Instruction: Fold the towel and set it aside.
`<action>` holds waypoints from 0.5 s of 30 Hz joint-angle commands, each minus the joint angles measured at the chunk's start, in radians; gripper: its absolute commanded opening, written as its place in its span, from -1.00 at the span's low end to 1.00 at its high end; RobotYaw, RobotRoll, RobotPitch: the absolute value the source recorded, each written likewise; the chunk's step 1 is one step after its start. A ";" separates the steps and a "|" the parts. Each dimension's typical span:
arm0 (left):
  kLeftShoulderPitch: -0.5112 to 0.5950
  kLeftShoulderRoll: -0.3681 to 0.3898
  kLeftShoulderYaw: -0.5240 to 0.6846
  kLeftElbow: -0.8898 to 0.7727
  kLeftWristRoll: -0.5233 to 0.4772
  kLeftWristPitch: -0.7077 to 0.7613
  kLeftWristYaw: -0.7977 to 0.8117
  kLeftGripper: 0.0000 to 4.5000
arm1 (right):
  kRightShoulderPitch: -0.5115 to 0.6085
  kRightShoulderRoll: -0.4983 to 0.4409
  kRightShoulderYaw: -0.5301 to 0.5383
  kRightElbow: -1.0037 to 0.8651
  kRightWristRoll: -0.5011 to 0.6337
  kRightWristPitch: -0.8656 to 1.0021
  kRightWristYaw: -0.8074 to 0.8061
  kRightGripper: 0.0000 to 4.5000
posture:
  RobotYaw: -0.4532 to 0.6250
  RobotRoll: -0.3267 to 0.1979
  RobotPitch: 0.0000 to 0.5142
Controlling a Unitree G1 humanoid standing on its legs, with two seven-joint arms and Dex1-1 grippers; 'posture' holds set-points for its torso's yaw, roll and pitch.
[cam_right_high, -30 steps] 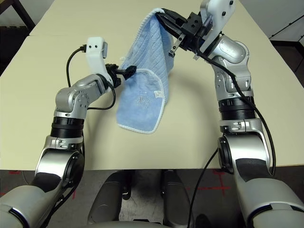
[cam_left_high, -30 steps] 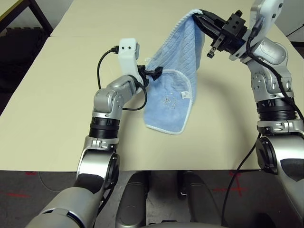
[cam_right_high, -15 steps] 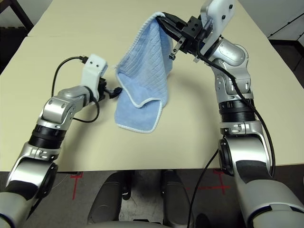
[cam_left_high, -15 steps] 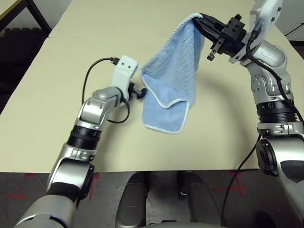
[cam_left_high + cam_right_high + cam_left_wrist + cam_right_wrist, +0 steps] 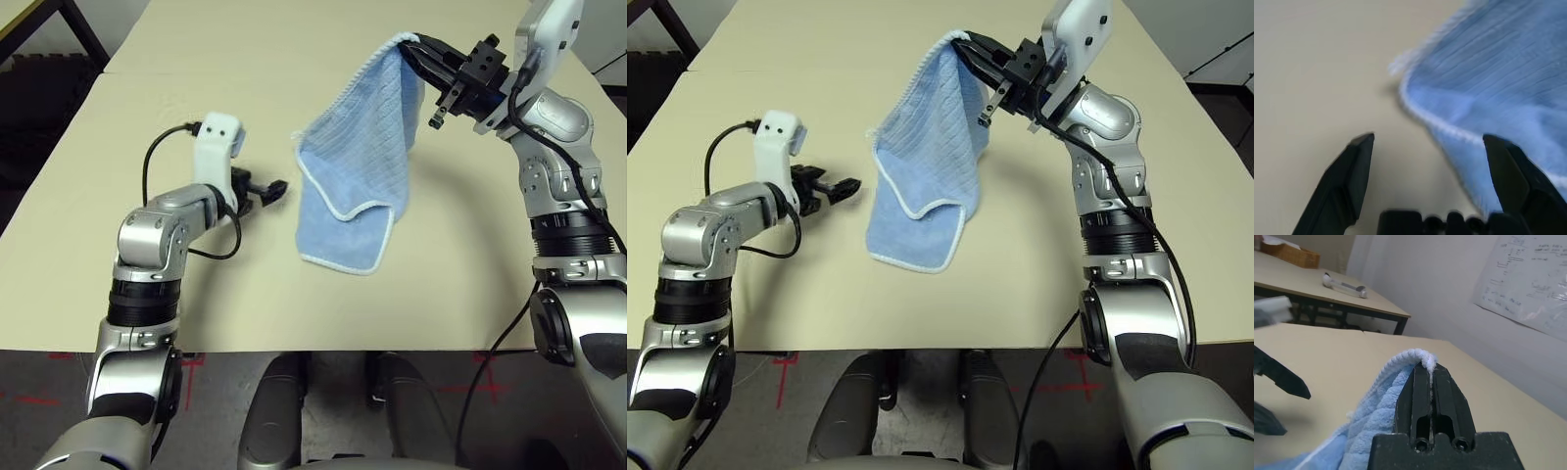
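We see a broad beige table [image 5: 196,59] with dark floor at its near edge and, beyond it in the right wrist view, a second table [image 5: 1327,296] against a pale wall carrying a whiteboard [image 5: 1528,284]. The towel [image 5: 362,176] hangs from its top corner, pinched between the closed fingers of the right gripper [image 5: 423,49] above the table, its lower edge resting folded on the table. To the towel's left, the left gripper [image 5: 838,186] hovers just apart from the cloth, jaws spread and empty.
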 commanded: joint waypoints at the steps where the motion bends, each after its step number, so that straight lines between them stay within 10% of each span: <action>1: 0.072 0.006 -0.098 -0.102 0.024 -0.112 -0.052 1.00 | 0.006 -0.008 0.000 -0.004 0.002 0.004 0.001 -0.97 | -0.02 0.25 -0.08; 15: 0.156 0.041 -0.276 -0.165 0.155 -0.302 -0.108 1.00 | 0.008 -0.012 0.002 0.000 -0.001 0.008 -0.003 -0.97 | -0.03 0.25 -0.07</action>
